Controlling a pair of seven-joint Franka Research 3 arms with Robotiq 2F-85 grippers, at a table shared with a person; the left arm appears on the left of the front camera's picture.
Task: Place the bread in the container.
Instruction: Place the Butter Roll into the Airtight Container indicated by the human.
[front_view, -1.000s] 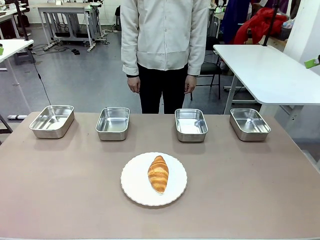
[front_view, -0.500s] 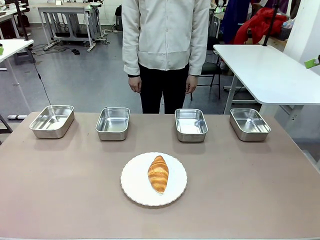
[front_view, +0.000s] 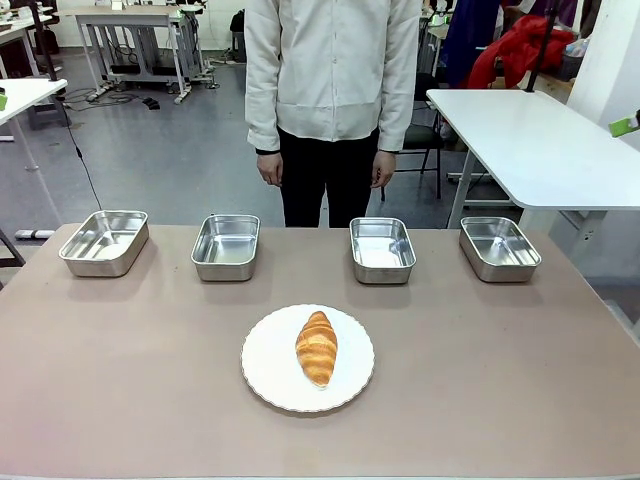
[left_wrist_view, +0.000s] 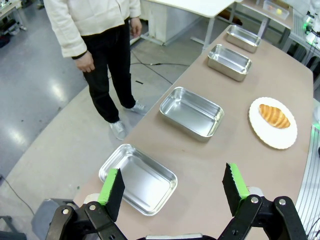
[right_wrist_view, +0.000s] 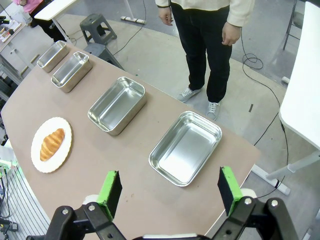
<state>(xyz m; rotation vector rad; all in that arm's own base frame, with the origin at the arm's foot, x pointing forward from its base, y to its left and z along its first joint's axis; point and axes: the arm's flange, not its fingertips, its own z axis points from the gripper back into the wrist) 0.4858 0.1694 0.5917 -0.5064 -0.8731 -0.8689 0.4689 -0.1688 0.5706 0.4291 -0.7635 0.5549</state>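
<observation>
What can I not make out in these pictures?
- Front view: underside of the croissant, hidden against the plate.
- Left wrist view: edge of the nearest pan, behind a finger of the left end effector.
- Right wrist view: base of the right end effector, cut by the bottom edge.

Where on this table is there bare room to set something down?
Bare tabletop lies either side of the plate and between it and the four pans. The far edge, lined with those pans, is crowded.

Person (front_view: 331, 80) cropped at shoulders by top edge; table (front_view: 120, 380) near corners cropped
</observation>
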